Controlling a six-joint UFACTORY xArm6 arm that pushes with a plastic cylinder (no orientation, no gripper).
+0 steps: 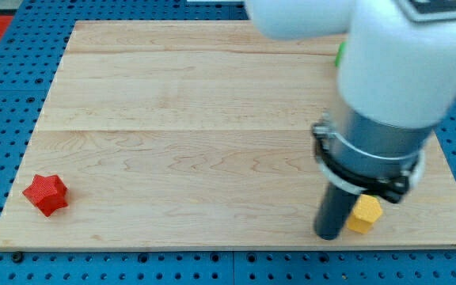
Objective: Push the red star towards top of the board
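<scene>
the red star (46, 194) is seen near the board's bottom-left corner, close to the wooden board's (212, 103) left and bottom edges, w/ open wood above it. my tip (328, 235) is set down near the bottom-right, well apart from the star; from the tip the star lies at approx 9 o'clock, a touch higher. no gripper is fitted, so no open/closed state can be told: only a dark rod is shown.

a yellow block (364, 214), shape approx hexagonal, is found just beside the tip at 2 o'clock, maybe touching; cannot be told for sure. a sliver of a green block (340, 54) is glimpsed at 12 o'clock, mostly hidden behind the arm.

judgement: the tip must be brought round to the star's 6 o'clock side before a push toward 12 o'clock is made. little room is left there btwn star and board edge. nothing is seen in the star's path upward.
</scene>
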